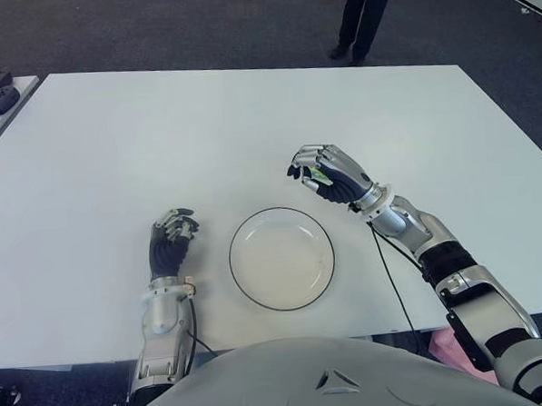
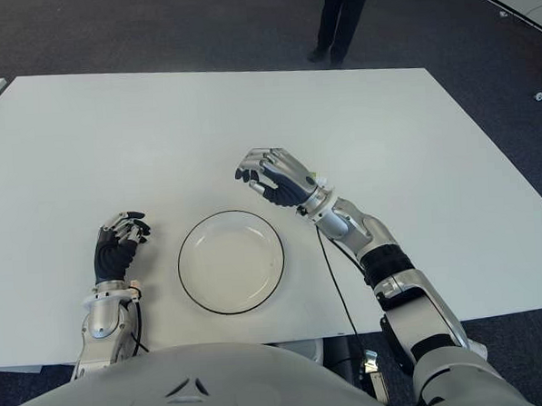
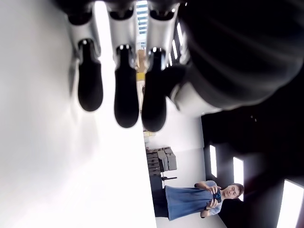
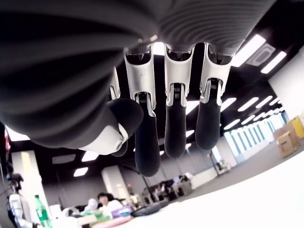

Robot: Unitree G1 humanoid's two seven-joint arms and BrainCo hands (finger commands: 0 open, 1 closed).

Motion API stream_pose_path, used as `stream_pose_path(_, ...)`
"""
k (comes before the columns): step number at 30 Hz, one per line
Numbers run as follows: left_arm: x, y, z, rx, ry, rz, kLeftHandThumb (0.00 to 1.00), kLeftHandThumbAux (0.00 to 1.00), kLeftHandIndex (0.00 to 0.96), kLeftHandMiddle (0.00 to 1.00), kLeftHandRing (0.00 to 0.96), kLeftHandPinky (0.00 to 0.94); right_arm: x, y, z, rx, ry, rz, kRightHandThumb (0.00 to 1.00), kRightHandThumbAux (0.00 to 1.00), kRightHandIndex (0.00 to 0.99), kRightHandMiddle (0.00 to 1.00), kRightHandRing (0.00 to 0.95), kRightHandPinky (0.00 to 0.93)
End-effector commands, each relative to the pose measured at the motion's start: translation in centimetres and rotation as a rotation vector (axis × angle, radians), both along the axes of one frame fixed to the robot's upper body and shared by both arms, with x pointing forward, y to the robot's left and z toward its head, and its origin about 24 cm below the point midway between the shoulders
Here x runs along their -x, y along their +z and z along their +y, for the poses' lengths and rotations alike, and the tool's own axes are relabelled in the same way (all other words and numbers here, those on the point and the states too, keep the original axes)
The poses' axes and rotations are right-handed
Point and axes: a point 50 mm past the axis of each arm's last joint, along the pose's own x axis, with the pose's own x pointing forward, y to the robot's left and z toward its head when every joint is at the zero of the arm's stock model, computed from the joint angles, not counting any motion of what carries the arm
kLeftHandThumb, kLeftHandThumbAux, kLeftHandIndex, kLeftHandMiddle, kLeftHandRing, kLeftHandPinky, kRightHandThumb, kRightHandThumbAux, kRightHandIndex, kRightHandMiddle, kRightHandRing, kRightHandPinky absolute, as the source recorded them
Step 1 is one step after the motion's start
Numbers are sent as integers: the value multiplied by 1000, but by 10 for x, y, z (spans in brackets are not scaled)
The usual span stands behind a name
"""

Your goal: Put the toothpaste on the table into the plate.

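Presently: right hand (image 1: 328, 173), at 1 o'clock of empty plate (image 1: 281, 258), fingers curled, empty, above toothpaste (image 1: 320, 176); left hand (image 1: 171, 242), at 9 o'clock, curled, empty.

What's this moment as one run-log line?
right hand: beyond plate, fingers curled, empty, above greenish toothpaste | plate: empty | left hand: idle, left of plate

person (image 1: 362, 16) — cut off above legs | toothpaste (image 1: 320, 175) — mostly hidden by right hand (image 1: 328, 173)

White table (image 1: 158, 136), 1 empty black-rimmed white plate (image 1: 282, 258) near its front edge, centre
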Motion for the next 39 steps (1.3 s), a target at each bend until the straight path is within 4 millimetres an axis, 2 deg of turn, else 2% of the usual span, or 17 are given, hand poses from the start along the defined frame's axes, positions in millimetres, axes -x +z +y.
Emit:
stream_pose_path(1, 2, -7, -4, 18, -13, 41, 703, 720, 433, 575, 564, 566, -7, -8, -5, 104, -25, 46, 847, 675, 415, 573, 841, 825)
stream_pose_path(4, 2, -7, -5, 19, -15, 41, 704, 719, 433, 574, 563, 567, -18, -13, -13, 177, -90, 131, 842, 675, 411, 560, 737, 709)
stream_pose_path(5, 3, -7, -5, 20, -16, 41, 704, 719, 433, 573, 563, 567, -22, -15, -16, 210, -127, 171, 790, 687, 415, 511, 624, 618)
stream_pose_path(6, 3, -7, -5, 21, -16, 41, 704, 719, 433, 572, 563, 567, -25, -15, -18, 229, -150, 199, 726, 631, 370, 428, 523, 538)
stream_pose_path(7, 3, -7, -5, 21, -16, 41, 705, 719, 433, 572, 563, 568, -26, -15, -20, 242, -165, 218, 631, 551, 303, 307, 375, 418)
stream_pose_path(8, 3, -7, -5, 21, -16, 40, 705, 719, 433, 571, 563, 568, -30, -16, -22, 265, -192, 237, 570, 500, 261, 229, 281, 342)
stream_pose_path(9, 3, -7, -5, 20, -15, 41, 704, 719, 433, 570, 562, 567, -33, -16, -25, 289, -224, 256, 518, 456, 167, 151, 190, 247)
stream_pose_path(12, 3, -7, -5, 19, -15, 45, 704, 720, 432, 570, 562, 565, -40, -16, -29, 327, -286, 289, 448, 377, 54, 49, 62, 94)
stream_pose_path(14, 3, -7, -5, 19, -15, 47, 704, 720, 432, 570, 562, 565, -42, -15, -30, 336, -305, 299, 432, 339, 27, 25, 31, 48)
stream_pose_path(19, 4, -7, -5, 25, -16, 48, 704, 720, 433, 573, 563, 565, -46, -13, -29, 368, -362, 313, 438, 263, 4, 4, 5, 7)
stream_pose_path(30, 4, -8, -5, 19, -15, 44, 704, 720, 433, 571, 560, 565, -56, -16, -30, 423, -453, 315, 518, 178, 0, 0, 0, 0)
stream_pose_path(39, 4, -8, -6, 21, -6, 44, 705, 720, 433, 567, 559, 562, -63, -21, -30, 445, -484, 329, 538, 141, 0, 0, 0, 0)
